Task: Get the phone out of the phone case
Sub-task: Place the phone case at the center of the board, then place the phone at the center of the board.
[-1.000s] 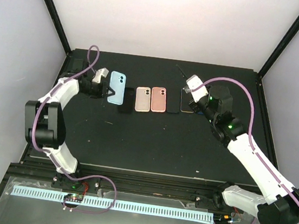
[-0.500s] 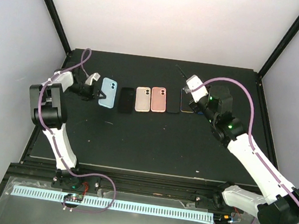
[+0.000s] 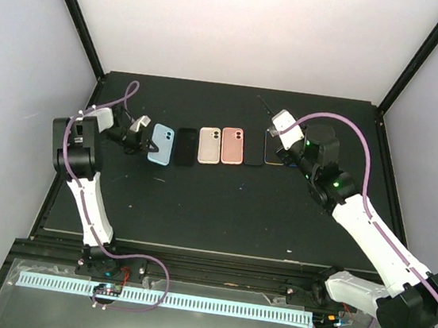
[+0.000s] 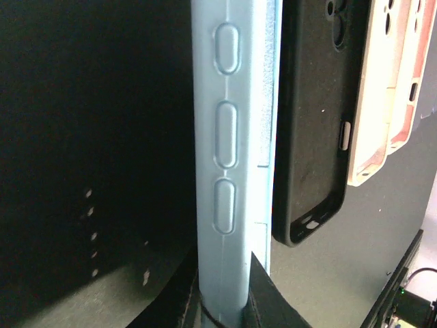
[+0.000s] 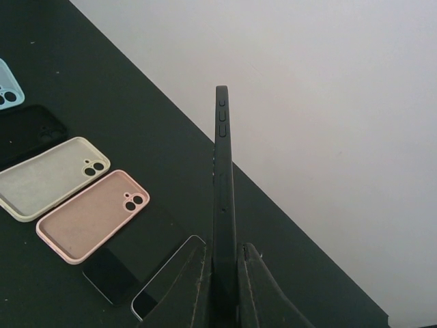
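Observation:
My left gripper (image 3: 141,134) is shut on the long side of a light blue phone case (image 3: 161,143) at the left of the row; the left wrist view shows the case (image 4: 229,171) edge-on between my fingers (image 4: 179,294). Whether a phone sits inside it I cannot tell. My right gripper (image 3: 277,123) is shut on a thin black phone (image 3: 265,104), held on edge above the table's back. In the right wrist view the phone (image 5: 224,178) stands upright between the jaws of the gripper (image 5: 224,287).
Lying in a row on the black table (image 3: 222,204) are a black case (image 3: 185,146), a cream case (image 3: 209,145), a pink case (image 3: 232,146), a dark phone (image 3: 252,150) and a light-rimmed phone (image 3: 273,148). White walls close in the back and sides.
The left arm folded back towards the left edge, carrying the blue case left and nearer, then a little right beside the black case. The right arm has not moved.

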Tool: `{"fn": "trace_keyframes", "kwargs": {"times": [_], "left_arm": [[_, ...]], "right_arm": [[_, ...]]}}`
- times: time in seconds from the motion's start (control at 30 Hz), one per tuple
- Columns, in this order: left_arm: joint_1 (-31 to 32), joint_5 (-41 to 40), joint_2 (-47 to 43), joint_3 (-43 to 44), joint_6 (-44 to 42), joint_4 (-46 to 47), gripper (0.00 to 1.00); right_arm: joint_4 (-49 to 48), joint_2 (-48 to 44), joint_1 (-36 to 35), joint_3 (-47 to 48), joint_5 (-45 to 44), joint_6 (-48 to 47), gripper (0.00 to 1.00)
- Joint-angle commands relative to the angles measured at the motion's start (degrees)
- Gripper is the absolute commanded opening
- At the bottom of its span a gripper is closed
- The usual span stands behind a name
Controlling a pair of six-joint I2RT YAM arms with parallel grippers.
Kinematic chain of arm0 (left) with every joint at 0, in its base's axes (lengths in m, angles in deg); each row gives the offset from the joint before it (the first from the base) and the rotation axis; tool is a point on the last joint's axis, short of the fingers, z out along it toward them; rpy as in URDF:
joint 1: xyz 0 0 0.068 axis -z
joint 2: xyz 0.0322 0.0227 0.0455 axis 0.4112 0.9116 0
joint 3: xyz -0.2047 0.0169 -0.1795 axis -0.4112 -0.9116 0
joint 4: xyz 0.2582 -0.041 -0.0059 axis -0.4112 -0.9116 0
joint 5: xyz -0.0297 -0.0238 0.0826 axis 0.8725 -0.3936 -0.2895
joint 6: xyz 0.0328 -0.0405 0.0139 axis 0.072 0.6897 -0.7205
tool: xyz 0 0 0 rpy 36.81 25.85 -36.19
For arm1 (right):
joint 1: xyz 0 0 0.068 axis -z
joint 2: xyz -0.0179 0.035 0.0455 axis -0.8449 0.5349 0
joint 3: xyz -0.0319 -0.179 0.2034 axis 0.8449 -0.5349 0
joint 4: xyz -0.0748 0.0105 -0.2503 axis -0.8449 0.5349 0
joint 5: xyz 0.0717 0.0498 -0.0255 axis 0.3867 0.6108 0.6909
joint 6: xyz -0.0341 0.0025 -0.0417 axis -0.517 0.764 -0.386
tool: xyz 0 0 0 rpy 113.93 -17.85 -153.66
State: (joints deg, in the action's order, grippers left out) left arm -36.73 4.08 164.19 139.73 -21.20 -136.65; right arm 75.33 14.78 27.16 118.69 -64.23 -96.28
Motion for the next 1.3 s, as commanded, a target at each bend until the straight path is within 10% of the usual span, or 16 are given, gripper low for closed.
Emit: {"fn": "trace_keyframes", "kwargs": {"times": [0.0, 0.23, 0.53, 0.77, 1.27], "left_arm": [[2.72, -0.04, 2.12, 3.34, 1.22, 1.26, 0.02], [3.74, -3.31, 2.36, 3.24, 4.97, 4.2, 0.04], [3.75, -11.38, -5.23, -0.87, 7.21, 6.15, 0.63], [3.58, -14.64, -16.84, -4.17, 9.42, 8.88, 0.84], [12.55, -3.28, -33.7, 6.24, 21.24, 15.52, 0.96]], "right_arm": [[-3.17, 0.25, 0.15, 1.88, 0.26, -0.02, 0.01], [-3.02, 0.58, 0.19, 2.26, 0.48, 0.01, 0.01], [-3.98, 1.21, 0.18, 3.09, 1.13, -0.35, 0.01], [-8.91, 0.8, 0.17, 2.48, 1.28, -2.88, 0.01], [-26.37, 2.18, 0.12, 0.93, 1.3, -20.1, 0.01]]}}
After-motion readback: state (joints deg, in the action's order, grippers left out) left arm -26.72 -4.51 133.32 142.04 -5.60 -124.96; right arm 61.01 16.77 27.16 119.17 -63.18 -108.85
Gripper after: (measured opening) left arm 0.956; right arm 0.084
